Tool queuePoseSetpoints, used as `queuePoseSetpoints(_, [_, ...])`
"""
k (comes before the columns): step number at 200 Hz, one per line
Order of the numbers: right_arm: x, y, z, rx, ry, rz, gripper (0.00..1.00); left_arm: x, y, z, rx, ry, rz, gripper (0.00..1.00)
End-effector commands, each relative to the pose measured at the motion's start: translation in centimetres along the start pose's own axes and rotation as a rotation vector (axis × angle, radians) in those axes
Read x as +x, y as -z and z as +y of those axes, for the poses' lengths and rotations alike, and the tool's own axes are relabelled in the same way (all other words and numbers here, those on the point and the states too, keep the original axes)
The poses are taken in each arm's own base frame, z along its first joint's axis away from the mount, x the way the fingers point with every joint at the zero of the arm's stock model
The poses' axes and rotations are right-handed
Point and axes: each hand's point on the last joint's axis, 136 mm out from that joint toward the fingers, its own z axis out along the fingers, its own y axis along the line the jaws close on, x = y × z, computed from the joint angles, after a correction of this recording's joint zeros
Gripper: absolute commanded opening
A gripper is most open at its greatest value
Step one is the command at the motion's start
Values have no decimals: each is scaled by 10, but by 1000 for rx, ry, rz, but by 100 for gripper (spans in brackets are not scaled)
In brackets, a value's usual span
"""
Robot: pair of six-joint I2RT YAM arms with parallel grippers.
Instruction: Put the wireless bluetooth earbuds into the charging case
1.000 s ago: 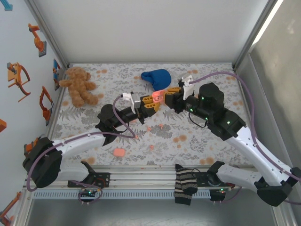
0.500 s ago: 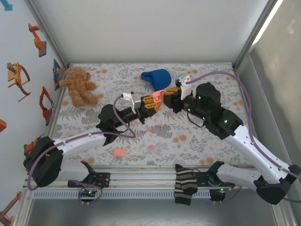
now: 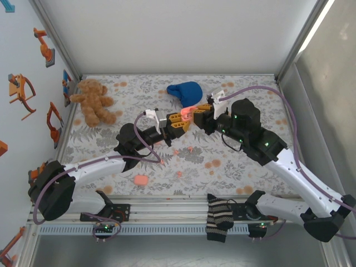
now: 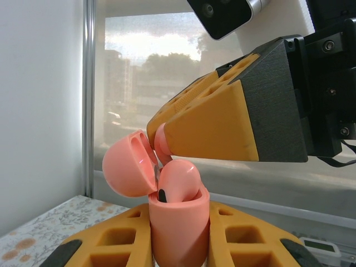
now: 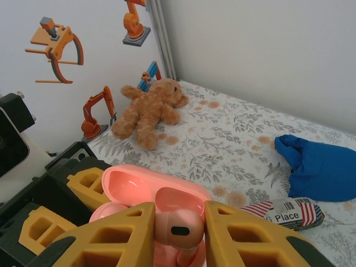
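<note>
**Earbud at the mouth of the case, both hands up off the worktop**

Here we are above the middle of the floral worktop (image 3: pixel 239 167), and the two arms meet tip to tip. The left hand (image 3: pixel 177 120) is clamped tight on the charging case (image 4: pixel 179 231), holding it upright with its lid (image 4: pixel 129 169) swung open to one side. The right hand (image 3: pixel 200 113) is pinched narrow on an earbud (image 5: pixel 178 228), right over the open case. From the left wrist view a rounded earbud rides high in the case mouth, not flush. Whether that is the same bud the right hand grips, I can't say.

This is the seating step, and it is fiddly. I'd want the stem lined up with its socket before any push, and the press going straight down the case's long axis. A sideways shove would likely twist the case in the left grip or knock the lid. The left hand should simply hold firm. The right fingers should let go only once the bud sits level in its well.

Below them, a small coral piece (image 3: pixel 176 151) lies loose on the print, probably another bud.
</note>
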Motion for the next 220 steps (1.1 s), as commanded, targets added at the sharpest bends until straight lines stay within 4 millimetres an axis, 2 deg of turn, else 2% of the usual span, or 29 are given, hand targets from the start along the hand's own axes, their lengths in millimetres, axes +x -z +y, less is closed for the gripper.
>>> queuePoseSetpoints(1, [10, 3, 2, -1, 19, 27, 27, -29, -4, -5, 17, -29, -89, 0])
queuePoseSetpoints(52, [12, 1, 9, -43, 11, 47, 31, -29, -4, -5, 14, -31, -90, 0])
queuePoseSetpoints(88, [10, 1, 13, -63, -10, 44, 41, -30, -4, -5, 16, -39, -93, 0])
queuePoseSetpoints(157, [-23, 15, 10, -16, -68, -2, 64, -25, -1, -6, 13, -37, -88, 0])
queuePoseSetpoints(220, [-51, 27, 8, 28, -89, -22, 77, -23, 2, -8, 24, -41, -90, 0])
